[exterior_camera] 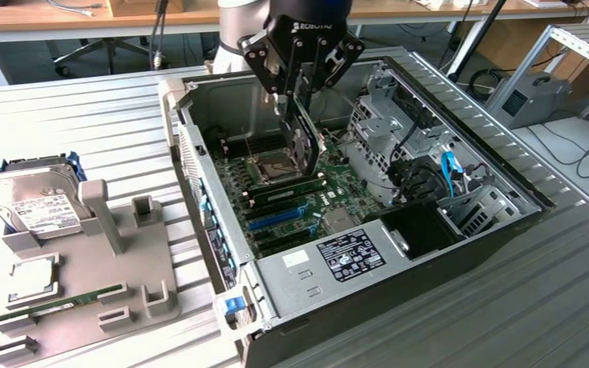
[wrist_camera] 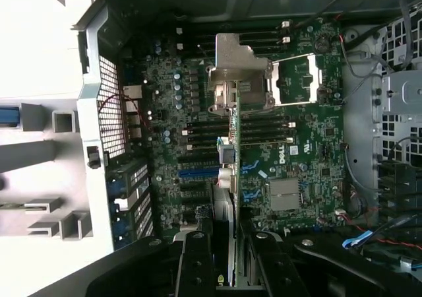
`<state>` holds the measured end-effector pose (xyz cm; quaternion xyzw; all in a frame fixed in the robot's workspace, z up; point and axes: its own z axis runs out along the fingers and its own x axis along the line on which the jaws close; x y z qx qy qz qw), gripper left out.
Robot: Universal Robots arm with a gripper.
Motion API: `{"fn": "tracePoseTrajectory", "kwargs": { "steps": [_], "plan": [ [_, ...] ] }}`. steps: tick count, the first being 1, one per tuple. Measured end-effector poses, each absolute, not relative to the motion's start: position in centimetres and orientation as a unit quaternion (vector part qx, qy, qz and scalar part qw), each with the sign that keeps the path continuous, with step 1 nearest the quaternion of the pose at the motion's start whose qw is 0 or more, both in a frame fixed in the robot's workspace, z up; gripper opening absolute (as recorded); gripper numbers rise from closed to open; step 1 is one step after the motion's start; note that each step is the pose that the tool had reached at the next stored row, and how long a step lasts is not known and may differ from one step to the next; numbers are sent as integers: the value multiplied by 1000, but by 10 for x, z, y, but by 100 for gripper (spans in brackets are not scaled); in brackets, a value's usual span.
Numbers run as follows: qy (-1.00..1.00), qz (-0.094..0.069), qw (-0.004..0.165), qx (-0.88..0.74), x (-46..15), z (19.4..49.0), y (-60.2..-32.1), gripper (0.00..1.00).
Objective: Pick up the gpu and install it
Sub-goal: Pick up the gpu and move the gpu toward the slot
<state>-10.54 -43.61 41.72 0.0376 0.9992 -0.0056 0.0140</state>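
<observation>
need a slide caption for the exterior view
Robot fingers hold the gpu edge-down over the motherboard inside the open computer case.

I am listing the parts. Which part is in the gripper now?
The gpu: the gripper holds it on edge over the motherboard; the hard drive and memory stick lie on the tray.

Arm overhead, hand pointing down, fingers clamped.

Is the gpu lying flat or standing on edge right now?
On edge. The gpu hangs upright from the shut gripper over the motherboard inside the open case, and the wrist view sees its thin edge.
</observation>
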Motion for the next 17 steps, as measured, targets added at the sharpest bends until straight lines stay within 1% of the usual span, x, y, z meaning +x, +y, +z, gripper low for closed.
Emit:
{"fn": "tracePoseTrajectory", "kwargs": {
  "steps": [17],
  "plan": [
    [999, -8, 14, 38, -99, 414, -436, 26]
  ]
}}
